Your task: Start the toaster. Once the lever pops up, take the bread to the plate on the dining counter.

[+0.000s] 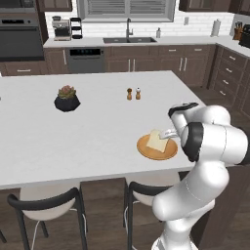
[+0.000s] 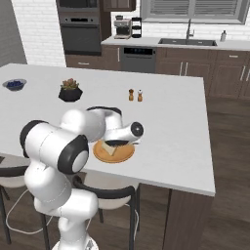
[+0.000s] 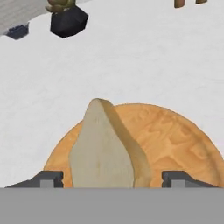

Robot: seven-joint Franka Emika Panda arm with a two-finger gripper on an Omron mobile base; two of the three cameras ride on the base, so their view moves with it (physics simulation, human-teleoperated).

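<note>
The bread (image 3: 105, 148) is a tan slice that stands tilted on edge on the round orange-tan plate (image 3: 175, 135). My gripper (image 3: 112, 179) is open, and its fingertips (image 3: 51, 178) flank the slice with a gap on each side. The plate (image 1: 146, 151) with the bread (image 1: 156, 140) lies near the front right edge of the dining counter (image 1: 97, 132), and the gripper (image 1: 168, 133) hangs low over it. From the right side, the bread (image 2: 108, 149) and plate (image 2: 122, 155) sit just under the hand. The toaster is out of view.
A black pot with a succulent (image 1: 67, 100) and two small shakers (image 1: 133, 93) stand farther back on the counter. A dark blue bowl (image 2: 14, 84) sits at its far left. Stools (image 1: 46, 202) stand under the near edge.
</note>
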